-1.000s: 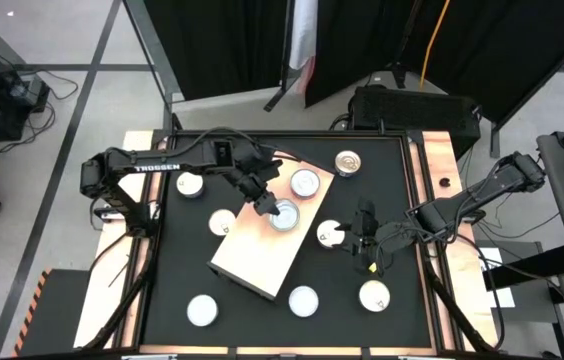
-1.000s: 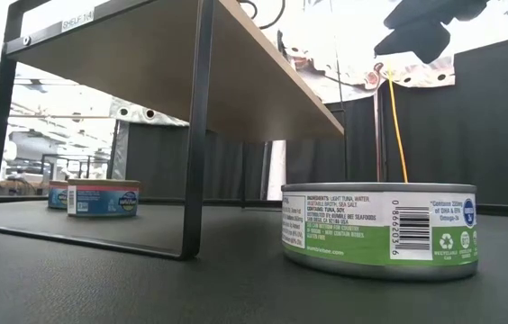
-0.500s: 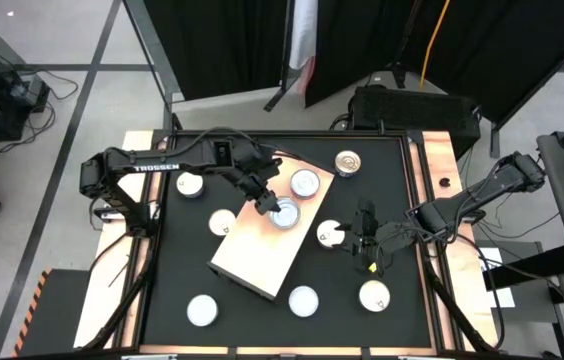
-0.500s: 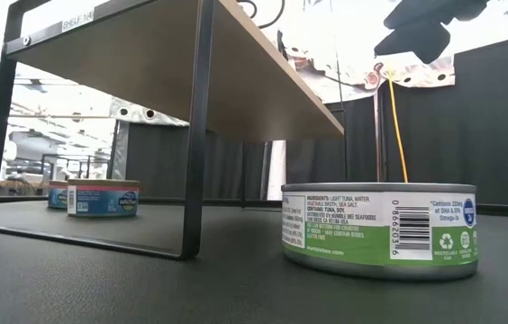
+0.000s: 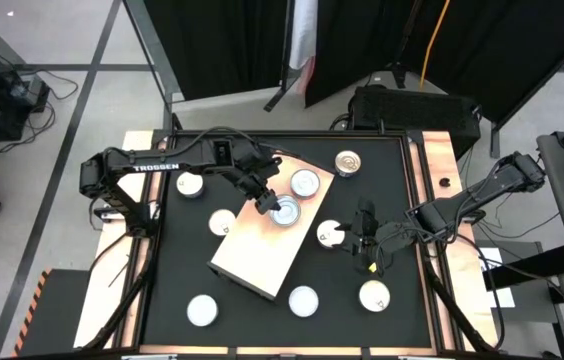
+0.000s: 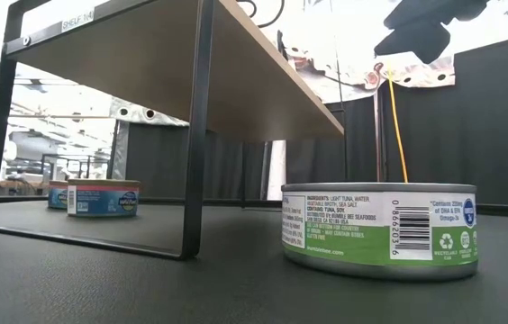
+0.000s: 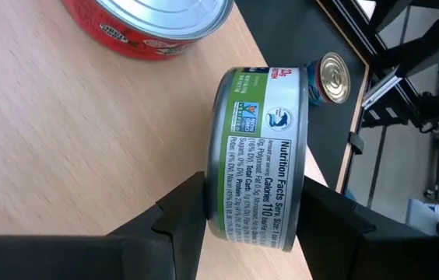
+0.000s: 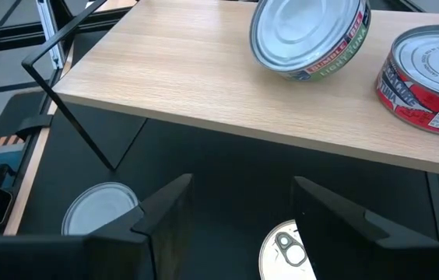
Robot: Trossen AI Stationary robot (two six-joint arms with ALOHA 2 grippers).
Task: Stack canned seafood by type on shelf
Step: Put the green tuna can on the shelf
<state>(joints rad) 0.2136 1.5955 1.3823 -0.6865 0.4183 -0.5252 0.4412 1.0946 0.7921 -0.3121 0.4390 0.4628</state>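
Observation:
The shelf (image 5: 262, 245) is a pale wooden board on black legs, lying aslant mid-table. My left gripper (image 5: 266, 205) (image 7: 254, 222) is over its far half, shut on a green-labelled tin (image 5: 284, 212) (image 8: 309, 35). A red-labelled tin (image 5: 305, 183) (image 7: 153, 23) sits flat on the board beside it. My right gripper (image 5: 362, 228) (image 8: 239, 210) is open above the black tabletop by the shelf's right side, next to a tin with a pull tab (image 5: 330, 234) (image 8: 286, 249). A golden-topped tin (image 5: 347, 162) stands near the far edge. My left gripper pinches the green-labelled tin between its two fingers (image 7: 184, 210), one on each flat face, close to the rim (image 7: 227, 222). The tin is tipped up on its edge, lid facing the right side. Its lower rim (image 8: 297, 74) is at the shelf board.
Loose tins stand on the tabletop: two left of the shelf (image 5: 190, 184) (image 5: 223, 222), three along the near side (image 5: 202, 310) (image 5: 303, 300) (image 5: 374, 295). In the low view a green tin (image 6: 380, 229) stands close up, and the shelf's black legs (image 6: 195, 135) frame two tins (image 6: 101, 196).

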